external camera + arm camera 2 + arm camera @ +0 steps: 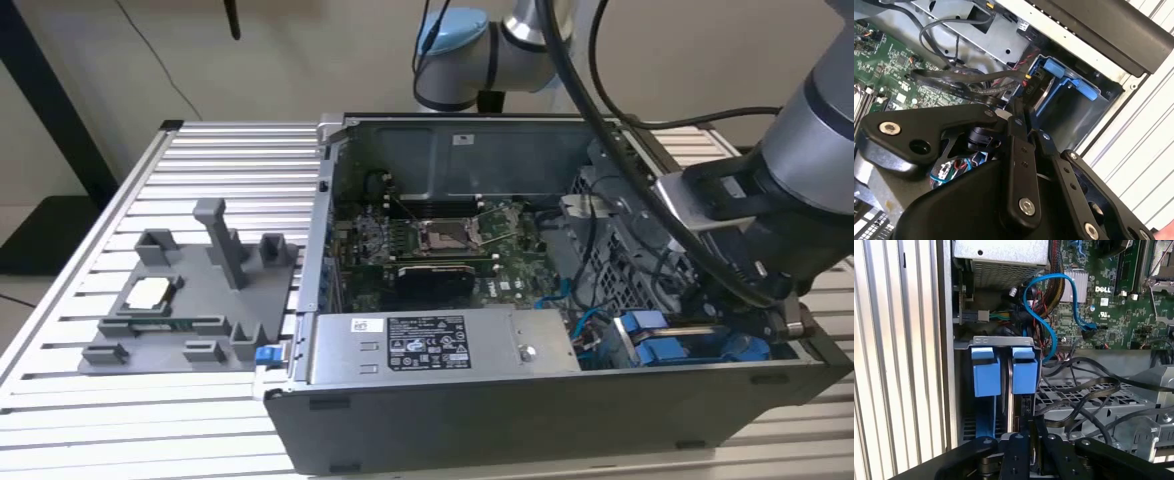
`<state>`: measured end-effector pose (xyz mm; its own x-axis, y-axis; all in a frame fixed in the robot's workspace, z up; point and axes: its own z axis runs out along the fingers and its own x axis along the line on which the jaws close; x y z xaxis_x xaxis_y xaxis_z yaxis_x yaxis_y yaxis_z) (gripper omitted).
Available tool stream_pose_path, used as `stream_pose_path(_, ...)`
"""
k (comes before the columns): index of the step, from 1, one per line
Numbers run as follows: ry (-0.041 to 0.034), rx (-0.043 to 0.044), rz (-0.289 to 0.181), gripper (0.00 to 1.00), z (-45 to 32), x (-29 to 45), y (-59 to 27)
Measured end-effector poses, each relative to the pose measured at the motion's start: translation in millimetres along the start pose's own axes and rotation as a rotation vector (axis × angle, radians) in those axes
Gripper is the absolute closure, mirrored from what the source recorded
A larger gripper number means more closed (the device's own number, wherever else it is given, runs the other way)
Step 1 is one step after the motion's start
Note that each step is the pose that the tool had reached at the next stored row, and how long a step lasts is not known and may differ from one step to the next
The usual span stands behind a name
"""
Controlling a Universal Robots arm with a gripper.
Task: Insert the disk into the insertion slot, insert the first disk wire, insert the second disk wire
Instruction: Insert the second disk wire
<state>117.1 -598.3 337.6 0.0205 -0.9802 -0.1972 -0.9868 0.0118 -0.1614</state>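
**Blue-framed drive seated in bay, gripper at its cable end**

Blue plastic carrier with the silver-grey hard drive point(1013, 390) stands on edge in the grey drive bay point(961, 390), at the case's near corner on the exterior view's right point(681, 345). Black linkage gripper point(1026, 440) sits directly over the drive's exposed edge, drive's long axis running away from the fingertips into the bay. Jaws look nearly closed around a dark connector point(1026, 90); grip uncertain. Black flat cables point(1079, 395) lie beside.
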Motion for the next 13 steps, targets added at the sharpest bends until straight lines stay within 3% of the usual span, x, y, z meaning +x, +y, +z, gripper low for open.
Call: stream_pose_path(13,-0.0002,0.0,0.0,0.84,0.7,-1.9,-0.7)
